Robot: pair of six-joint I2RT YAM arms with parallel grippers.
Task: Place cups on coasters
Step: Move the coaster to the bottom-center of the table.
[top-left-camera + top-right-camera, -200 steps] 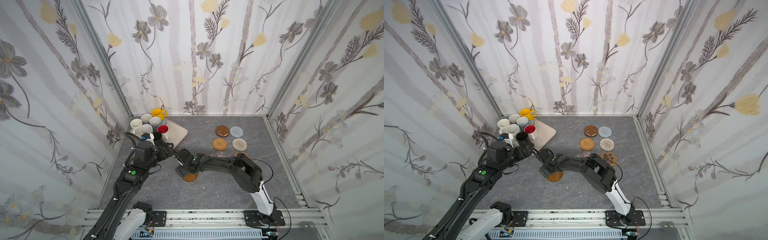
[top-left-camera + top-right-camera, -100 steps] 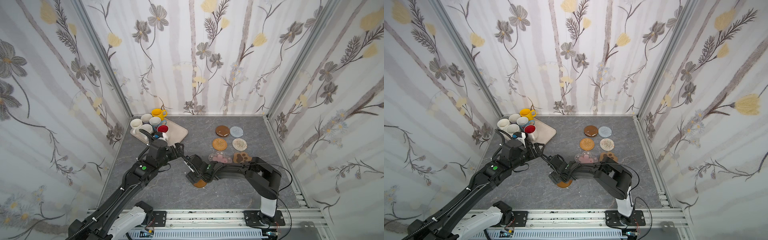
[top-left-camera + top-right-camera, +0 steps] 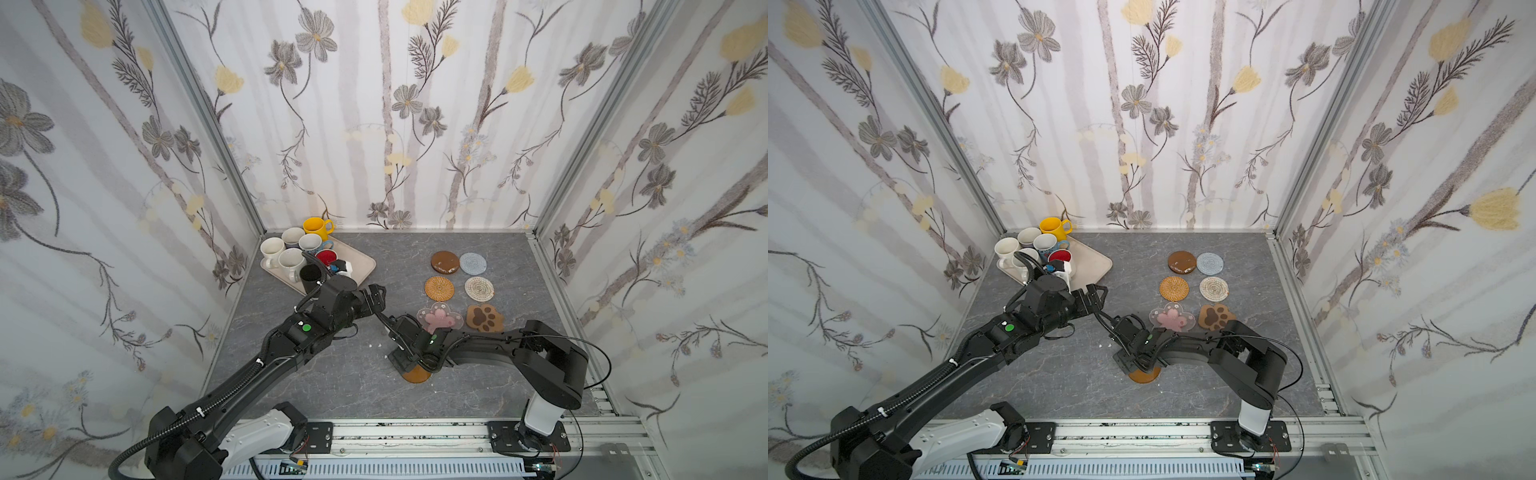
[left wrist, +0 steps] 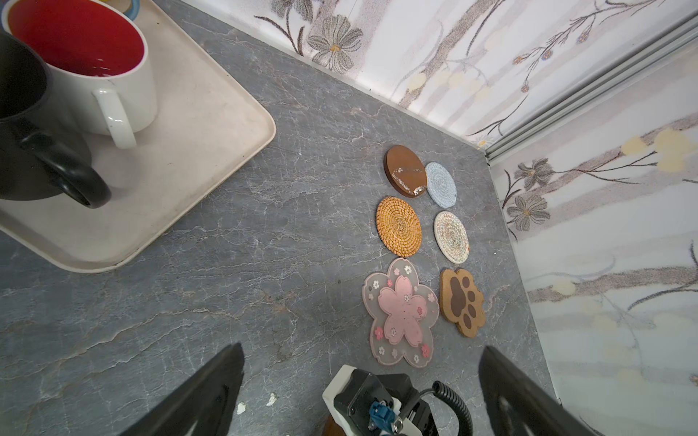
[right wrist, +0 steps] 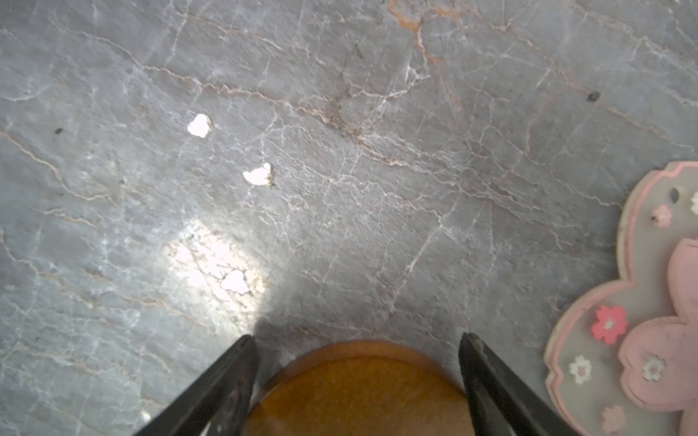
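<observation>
Both my arms have swung toward the laid-out coasters (image 3: 439, 287) since a second ago, the brown disc (image 5: 359, 396) travelling with my right gripper (image 5: 355, 336). Off to one side of my left gripper (image 3: 374, 297), spread wide and empty, the cups (image 3: 291, 259) cluster at the tray (image 3: 359, 266). My right fingers (image 5: 226, 377) clasp the disc's edges; the flower coaster (image 5: 642, 339) lies just beside them.

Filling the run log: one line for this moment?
left gripper: open, empty | right gripper: gripping brown disc coaster | cups: none placed
</observation>
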